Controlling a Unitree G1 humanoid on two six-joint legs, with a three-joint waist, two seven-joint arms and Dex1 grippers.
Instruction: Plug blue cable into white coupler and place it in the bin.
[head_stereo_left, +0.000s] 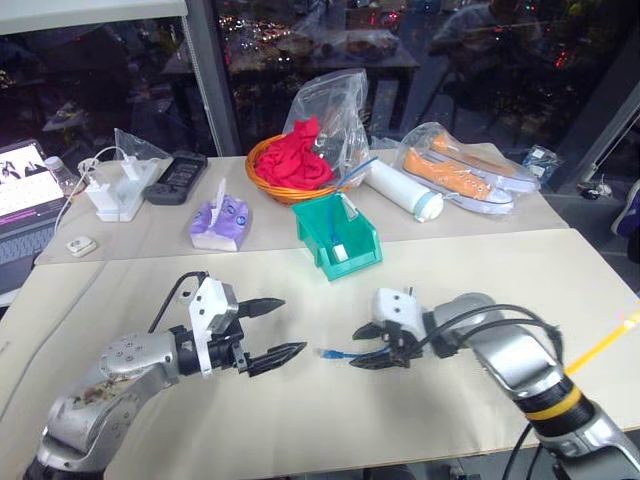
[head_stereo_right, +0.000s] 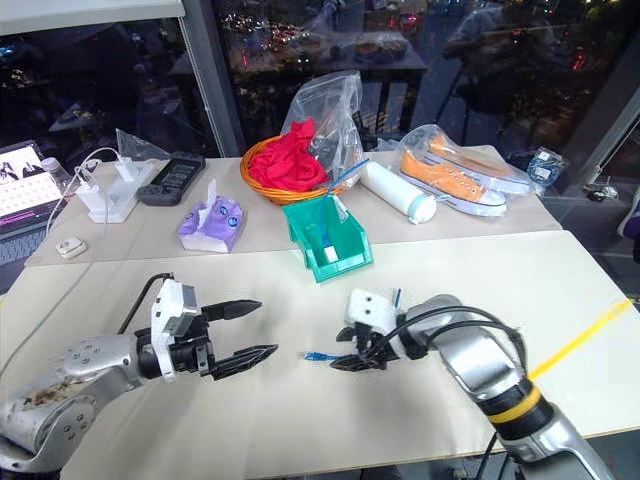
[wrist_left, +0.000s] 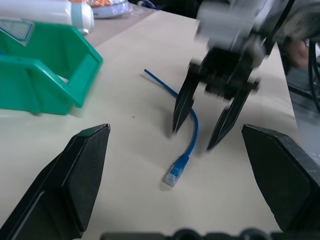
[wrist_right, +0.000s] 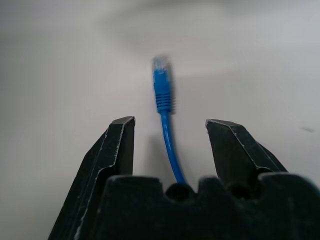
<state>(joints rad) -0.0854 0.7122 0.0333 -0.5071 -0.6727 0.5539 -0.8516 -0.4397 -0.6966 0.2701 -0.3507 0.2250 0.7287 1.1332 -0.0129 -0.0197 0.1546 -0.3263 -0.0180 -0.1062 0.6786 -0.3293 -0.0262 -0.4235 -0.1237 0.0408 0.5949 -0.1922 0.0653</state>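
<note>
The blue cable (wrist_left: 194, 131) lies on the table, its pale plug (head_stereo_left: 331, 353) pointing toward my left arm. My right gripper (head_stereo_left: 358, 348) is open and straddles the cable just behind the plug; in the right wrist view the cord (wrist_right: 165, 125) runs between the two fingers with a gap on each side. My left gripper (head_stereo_left: 293, 326) is open and empty, facing the plug from a short way off. Behind them stands the teal bin (head_stereo_left: 362, 259). A small white boxy piece (head_stereo_left: 340, 251) inside it looks like the white coupler, with a blue strand rising beside it.
Along the back of the table stand an orange wicker basket (head_stereo_left: 272, 185) of red cloth, a white roll (head_stereo_left: 400, 190), bagged orange shoes (head_stereo_left: 465, 175), a purple tissue pack (head_stereo_left: 220, 224), white power adapters (head_stereo_left: 115, 192) and a laptop (head_stereo_left: 20, 200) at far left.
</note>
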